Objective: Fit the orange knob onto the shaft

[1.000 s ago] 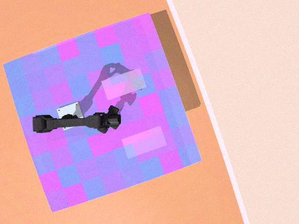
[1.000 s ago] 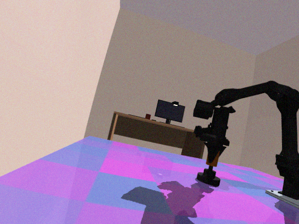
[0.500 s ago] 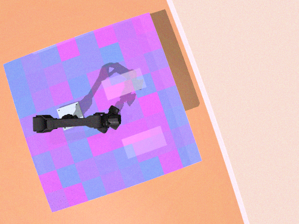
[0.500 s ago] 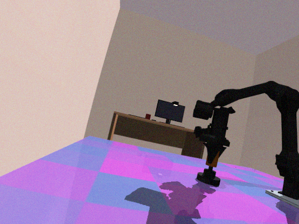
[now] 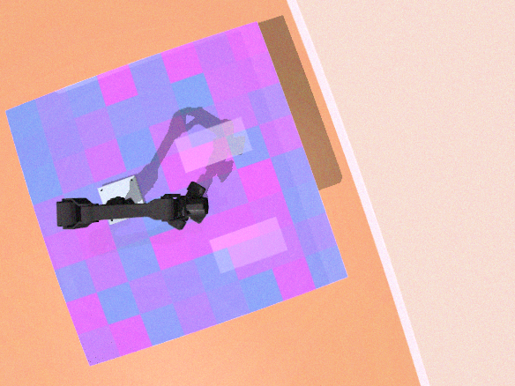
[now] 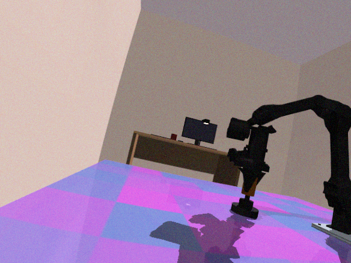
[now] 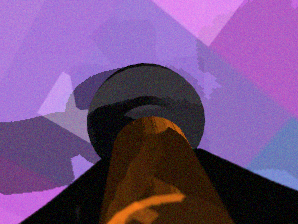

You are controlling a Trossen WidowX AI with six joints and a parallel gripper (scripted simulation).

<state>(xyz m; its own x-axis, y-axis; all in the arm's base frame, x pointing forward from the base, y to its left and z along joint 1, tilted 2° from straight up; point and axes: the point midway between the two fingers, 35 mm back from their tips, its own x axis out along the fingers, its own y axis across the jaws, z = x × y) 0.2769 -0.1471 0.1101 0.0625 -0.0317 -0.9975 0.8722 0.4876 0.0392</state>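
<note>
The orange knob [image 6: 252, 192] [image 7: 150, 142] is upright between the fingers of my gripper [image 6: 249, 189] [image 7: 152, 161], which is shut on it and points down. The round dark pedestal [image 6: 244, 211] [image 7: 167, 82] stands on the checkered table top below the knob. In the exterior view a short length of the dark shaft [image 6: 247, 197] shows between the knob's lower end and the pedestal's raised middle. The knob is over the shaft, not down on the pedestal. Whether the shaft's tip is inside the hole cannot be told. The shaft's flat side is hidden. In the top view the arm covers knob and pedestal.
The arm's pale base plate [image 5: 119, 189] [image 6: 321, 229] is on the checkered table top [image 5: 247, 185]. A brown desk [image 6: 174, 159] with a monitor [image 6: 199, 130] and a small red object [image 6: 173, 137] stands in the background, beyond the table top.
</note>
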